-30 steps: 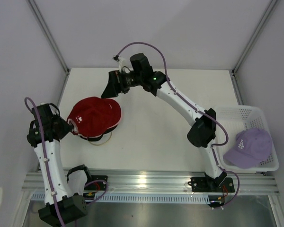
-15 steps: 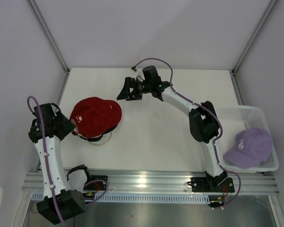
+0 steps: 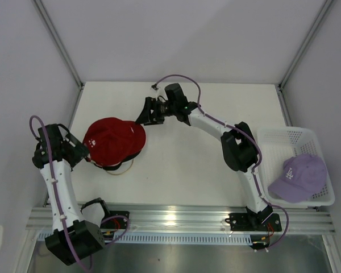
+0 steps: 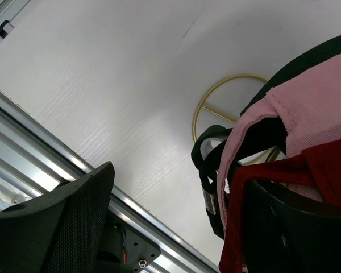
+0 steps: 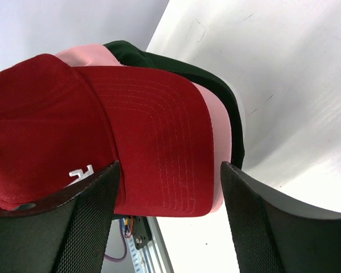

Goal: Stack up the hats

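A red hat (image 3: 111, 139) tops a stack on the gold wire stand (image 3: 120, 169), over a pink hat (image 5: 219, 131) and a dark hat (image 5: 176, 65). My right gripper (image 3: 144, 118) is open, its fingers astride the stacked brims. The red brim (image 5: 159, 142) fills most of the gap. My left gripper (image 3: 83, 152) stands open at the stack's back edge. There the red hem (image 4: 238, 227) and a black strap (image 4: 207, 153) hang by its right finger (image 4: 295, 227). A lavender hat (image 3: 298, 176) with a white logo lies in the white mesh basket (image 3: 284, 133).
The basket sits at the table's right edge, beside the right arm's base. An aluminium rail (image 4: 57, 153) runs along the table's near edge below the left gripper. Grey walls close the table on three sides.
The left gripper's jaws have spread wide, letting go of the stack's back edge. The right gripper drew back from the crown, settled at the brim, and its jaws have narrowed.
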Tool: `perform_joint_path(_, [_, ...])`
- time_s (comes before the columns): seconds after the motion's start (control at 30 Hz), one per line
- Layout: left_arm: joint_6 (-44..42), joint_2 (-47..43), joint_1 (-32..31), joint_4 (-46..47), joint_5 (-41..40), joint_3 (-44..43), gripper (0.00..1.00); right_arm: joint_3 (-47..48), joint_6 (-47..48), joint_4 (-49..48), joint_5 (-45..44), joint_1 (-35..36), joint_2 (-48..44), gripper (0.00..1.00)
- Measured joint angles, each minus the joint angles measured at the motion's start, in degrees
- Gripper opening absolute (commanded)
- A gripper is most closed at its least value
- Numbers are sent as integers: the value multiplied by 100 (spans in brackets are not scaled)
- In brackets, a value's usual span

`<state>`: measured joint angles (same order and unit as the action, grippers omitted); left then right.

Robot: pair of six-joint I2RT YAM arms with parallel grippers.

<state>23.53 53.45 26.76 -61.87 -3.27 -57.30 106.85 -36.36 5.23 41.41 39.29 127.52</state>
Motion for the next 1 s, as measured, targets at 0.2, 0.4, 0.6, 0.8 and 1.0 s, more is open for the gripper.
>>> perform_joint_path(0.2, [39, 179, 55, 0, -4, 0, 86, -85, 17, -4, -15, 44, 0, 65])
perform_joint_path(0.4, [42, 306, 72, 2, -13, 0, 94, -424, 59, -24, -50, 92, 0, 64])
perform_joint_path(0.6, [37, 114, 92, -66, -57, -37, 100, -595, 164, 24, -66, 105, -2, 67])
perform_joint_path(0.8, [39, -120, 96, -341, -44, -1008, 100, -501, 275, 219, -111, 39, -2, 76])
perform_joint_path(1.0, [50, -212, 96, -579, -70, -1853, 99, 203, 662, 922, -398, -103, -4, 80])
